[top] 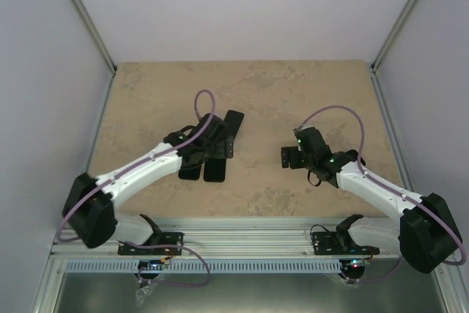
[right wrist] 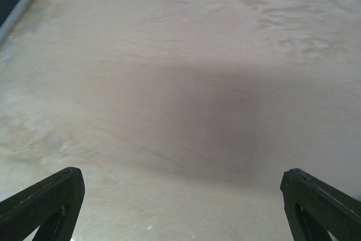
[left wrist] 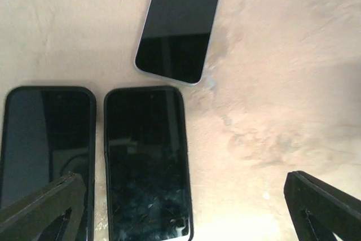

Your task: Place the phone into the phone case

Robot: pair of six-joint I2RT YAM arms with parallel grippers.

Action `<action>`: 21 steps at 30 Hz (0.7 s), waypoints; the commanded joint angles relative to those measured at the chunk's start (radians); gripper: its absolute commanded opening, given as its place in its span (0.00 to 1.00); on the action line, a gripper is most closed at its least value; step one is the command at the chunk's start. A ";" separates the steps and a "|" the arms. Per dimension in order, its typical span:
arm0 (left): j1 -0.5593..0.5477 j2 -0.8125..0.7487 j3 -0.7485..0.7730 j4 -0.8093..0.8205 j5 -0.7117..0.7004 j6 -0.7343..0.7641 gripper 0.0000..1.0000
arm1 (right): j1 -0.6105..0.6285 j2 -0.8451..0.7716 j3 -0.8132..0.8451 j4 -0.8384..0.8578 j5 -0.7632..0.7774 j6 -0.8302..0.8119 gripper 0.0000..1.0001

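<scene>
REMOTE RIG: Seen from my station, the left gripper [left wrist: 181,196] hangs low over three dark slabs lying left of centre on the mottled beige table [top: 308,93]. Its fingers [left wrist: 45,210] are spread wide with nothing clamped between them.

In the left wrist view the phone [left wrist: 177,26], bare and silver-edged with its glossy screen up, lies at the top centre of the frame. It is tilted so that its lower end points toward the lower left.

Just below it two black-rimmed rectangles lie side by side, nearly parallel and close together without overlapping. The first black case [left wrist: 48,139] is at the lower left edge of the frame and the second black case [left wrist: 146,156] is beside it, toward the centre. Both show shiny dark faces, and I cannot tell whether either is empty or has a handset in it.

The phone's lower end sits near the top of the second black case, with a narrow strip of table between them. One finger crosses the lower corner of the first black case in the picture; I cannot tell whether it touches. The other finger stands over bare table at the lower right.

The right gripper [right wrist: 180,176] hovers right of centre in the overhead view, well apart from the slabs. Its fingers [right wrist: 324,207] are likewise wide apart, with only shadowed table beneath.
</scene>
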 commanded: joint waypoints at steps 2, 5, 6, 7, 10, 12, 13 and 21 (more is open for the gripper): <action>0.005 -0.185 0.046 -0.118 0.017 0.017 0.99 | -0.080 -0.009 0.024 -0.111 0.063 0.059 0.97; 0.005 -0.264 0.090 -0.185 -0.005 0.047 0.99 | -0.140 -0.003 0.020 -0.125 0.050 0.104 0.95; 0.005 -0.282 0.106 -0.203 -0.015 0.062 0.99 | -0.164 0.000 0.016 -0.123 0.046 0.121 0.93; 0.005 -0.299 0.121 -0.218 -0.027 0.077 0.99 | -0.187 0.005 0.010 -0.119 0.043 0.136 0.91; 0.005 -0.342 0.151 -0.246 -0.083 0.136 0.99 | -0.273 0.021 -0.002 -0.120 0.029 0.182 0.82; 0.005 -0.373 0.142 -0.235 -0.129 0.165 0.99 | -0.324 0.034 -0.007 -0.116 0.028 0.201 0.78; 0.005 -0.388 0.126 -0.222 -0.148 0.180 0.99 | -0.347 0.042 -0.008 -0.116 0.029 0.211 0.77; 0.005 -0.497 -0.044 -0.102 -0.250 0.211 0.99 | -0.503 0.126 -0.002 -0.088 0.049 0.248 0.70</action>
